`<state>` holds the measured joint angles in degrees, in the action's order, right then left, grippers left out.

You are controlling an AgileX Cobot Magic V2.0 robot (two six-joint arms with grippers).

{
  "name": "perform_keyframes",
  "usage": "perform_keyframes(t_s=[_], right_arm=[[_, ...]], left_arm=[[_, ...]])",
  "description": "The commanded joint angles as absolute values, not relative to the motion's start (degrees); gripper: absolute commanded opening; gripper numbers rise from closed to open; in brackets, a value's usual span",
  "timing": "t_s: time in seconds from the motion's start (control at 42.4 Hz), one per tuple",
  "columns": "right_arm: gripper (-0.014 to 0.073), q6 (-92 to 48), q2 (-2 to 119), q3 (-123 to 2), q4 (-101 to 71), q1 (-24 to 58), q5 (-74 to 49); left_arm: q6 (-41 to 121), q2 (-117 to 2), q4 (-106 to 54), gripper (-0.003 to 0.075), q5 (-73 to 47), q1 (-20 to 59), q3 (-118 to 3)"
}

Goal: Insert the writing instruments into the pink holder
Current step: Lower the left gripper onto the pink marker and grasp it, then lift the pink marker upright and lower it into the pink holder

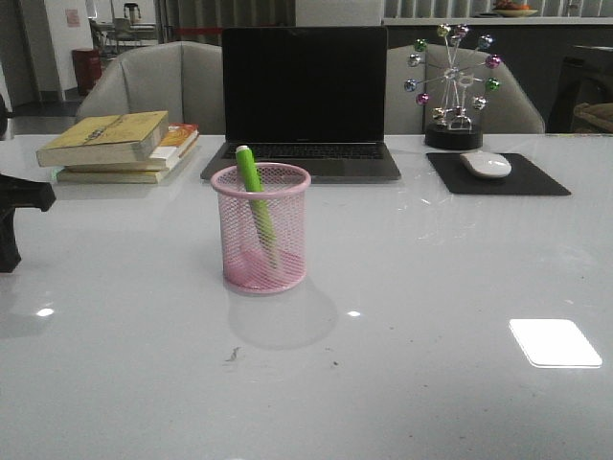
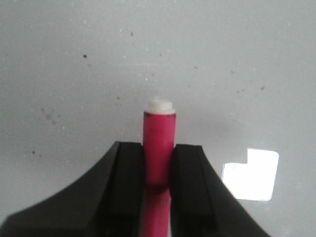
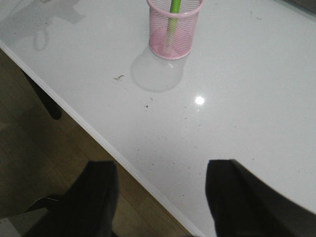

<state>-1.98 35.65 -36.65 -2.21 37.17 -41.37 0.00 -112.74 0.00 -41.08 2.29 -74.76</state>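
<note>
**A:** At the centre of the front view, on the glossy white tabletop (image 1: 431, 316), stands the pink wire-mesh cylindrical pen cup (image 1: 261, 228). The bright green highlighter marker (image 1: 255, 196) is already inside, leaning, its green end poking above the rim. Where is the other one?

**B:** In the left wrist view. The left gripper (image 2: 158, 163) has its black fingers (image 2: 129, 173) clamped on the magenta-pink highlighter marker (image 2: 159, 143), whitish end pointing away from the wrist, bare tabletop beyond it. That arm only shows at the left edge of the front view, well apart from the cup.

**A:** So one marker is in and one is in hand. I'd judge the step to be carrying the second across.

**B:** Agreed. The next move calls for bringing it over the cup's mouth, roughly upright, and lowering it into the gap beside the green marker before letting go.

**A:** And the right gripper (image 3: 160, 197)?

**B:** Its fingers stand wide apart, holding nothing, hanging over the tabletop's near edge with floor visible below.

**A:** Room to move?

**B:** Plenty. Open surface lies around the cup; the stack of books (image 1: 120, 146), black laptop (image 1: 305, 101) and white mouse (image 1: 486, 164) on its dark pad sit behind, toward the top of the frame.
</note>
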Motion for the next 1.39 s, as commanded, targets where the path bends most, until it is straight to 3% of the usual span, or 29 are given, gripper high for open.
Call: perform_keyframes(t_s=[0.0,0.307,0.566,0.731,1.014,1.368], right_arm=[[0.0500,-2.6,35.6,-38.3,-1.6,37.2,-37.5],[0.0500,-2.6,35.6,-38.3,-1.6,37.2,-37.5],[0.0500,-2.6,35.6,-38.3,-1.6,37.2,-37.5],[0.0500,-2.6,35.6,-38.3,-1.6,37.2,-37.5],[0.0500,-2.6,35.6,-38.3,-1.6,37.2,-37.5],[0.0500,-2.6,35.6,-38.3,-1.6,37.2,-37.5]], left_arm=[[0.0,-104.9,-1.8,0.0092,-38.5,2.6,-75.0],[0.0,-83.2,-3.5,0.0092,-16.8,8.9,-63.1],[0.0,-72.2,-4.9,0.0092,12.7,23.1,-50.8],[0.0,-74.8,-4.3,0.0092,30.2,31.3,-45.6],[0.0,-87.9,-2.8,0.0092,53.5,36.6,-45.8],[-0.5,-101.8,-2.7,0.0093,57.1,37.9,-51.4]])
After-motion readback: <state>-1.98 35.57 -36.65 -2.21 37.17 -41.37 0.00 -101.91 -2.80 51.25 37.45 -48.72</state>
